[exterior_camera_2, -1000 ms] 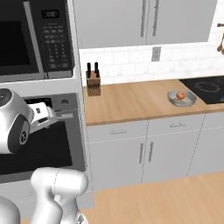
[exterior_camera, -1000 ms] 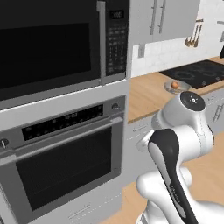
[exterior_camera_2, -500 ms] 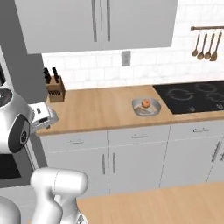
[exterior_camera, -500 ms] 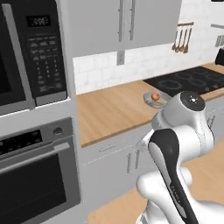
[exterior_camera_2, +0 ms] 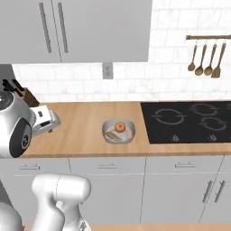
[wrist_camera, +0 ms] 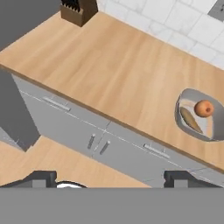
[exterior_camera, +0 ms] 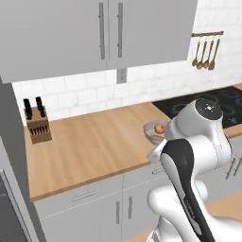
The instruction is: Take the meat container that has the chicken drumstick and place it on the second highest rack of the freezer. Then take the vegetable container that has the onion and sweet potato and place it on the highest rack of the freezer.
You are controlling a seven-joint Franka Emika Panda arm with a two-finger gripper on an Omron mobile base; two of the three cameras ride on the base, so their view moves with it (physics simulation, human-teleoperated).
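Wooden counter (exterior_camera_2: 81, 131): knife block (exterior_camera: 37, 126) at left; vegetable container (exterior_camera_2: 118, 131) with onion (exterior_camera_2: 120, 127) beside cooktop (exterior_camera_2: 189, 119). Gripper (wrist_camera: 111, 177): fingers spread, holding nothing.

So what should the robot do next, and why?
Probably drive a bit closer and lower the end effector toward the grey container on the wooden counter. It holds an onion and what looks like a sweet potato. The end effector is open, holds nothing, and sits out in front of the cabinets.
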